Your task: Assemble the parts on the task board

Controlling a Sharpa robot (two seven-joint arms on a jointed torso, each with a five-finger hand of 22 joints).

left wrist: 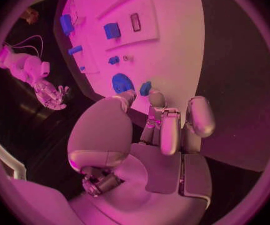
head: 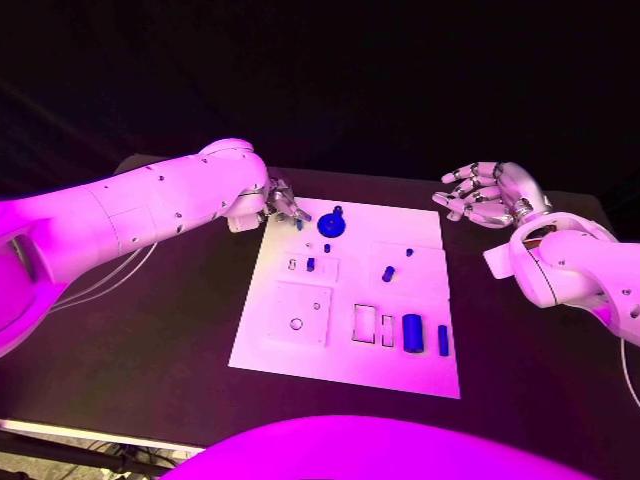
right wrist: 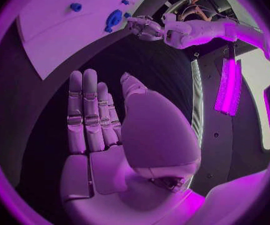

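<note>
The white task board (head: 346, 366) (left wrist: 172, 45) (right wrist: 59, 30) lies mid-table. A round blue part (head: 332, 224) (left wrist: 121, 82) (right wrist: 114, 19) with a small knob (left wrist: 145, 88) sits near its far edge. Small blue pieces (head: 310, 264) (head: 388, 273) stand mid-board, and a blue cylinder (head: 412, 333) and a thin blue bar (head: 443, 340) lie near the front right. My left hand (head: 278, 204) (left wrist: 166, 127) (right wrist: 145, 27) hovers at the board's far left corner, fingers bent, tips just short of the round part, holding nothing. My right hand (head: 482, 195) (right wrist: 103, 130) (left wrist: 50, 94) hangs beyond the far right corner, empty, fingers spread.
Rectangular recesses (head: 365, 322) and a square plate with a hole (head: 297, 322) mark the board's front half. A white cable (head: 114, 281) runs beside my left arm. Dark table (head: 147, 340) surrounds the board on both sides.
</note>
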